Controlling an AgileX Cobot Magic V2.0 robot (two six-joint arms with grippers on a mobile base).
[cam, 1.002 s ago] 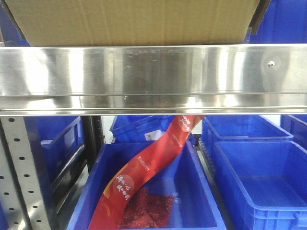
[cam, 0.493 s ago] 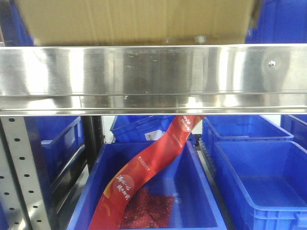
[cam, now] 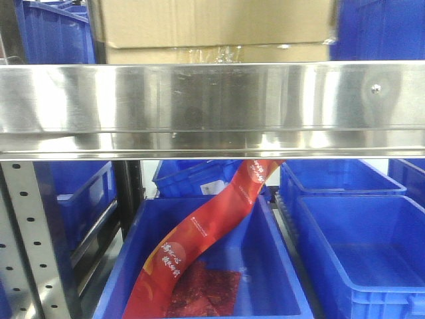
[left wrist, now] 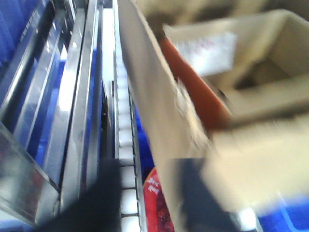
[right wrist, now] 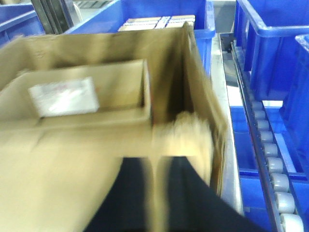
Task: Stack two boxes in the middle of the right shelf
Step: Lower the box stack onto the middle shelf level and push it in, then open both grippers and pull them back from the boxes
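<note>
In the front view a plain brown cardboard box (cam: 212, 20) sits on a second brown box, of which only a strip with shiny clear tape (cam: 219, 54) shows above the shelf's mirror-like steel rail (cam: 212, 100). In the blurred right wrist view my right gripper (right wrist: 159, 162) is shut on the near wall of the open box (right wrist: 96, 92), with the edge pinched between the dark fingers. In the blurred left wrist view my left gripper (left wrist: 152, 166) has its fingers wide apart. The box wall (left wrist: 149, 96) runs between them, against the right finger.
Blue plastic bins (cam: 352, 246) fill the level below the rail, one holding a red banner (cam: 206, 232). More blue bins (cam: 53, 33) stand beside the boxes. A grey perforated upright (cam: 26, 232) is at lower left. A roller track (right wrist: 270, 150) runs right of the box.
The upper box has moved back into the shelf and looks smaller. The taped strip of the lower box and the blue bins at both sides now show.
</note>
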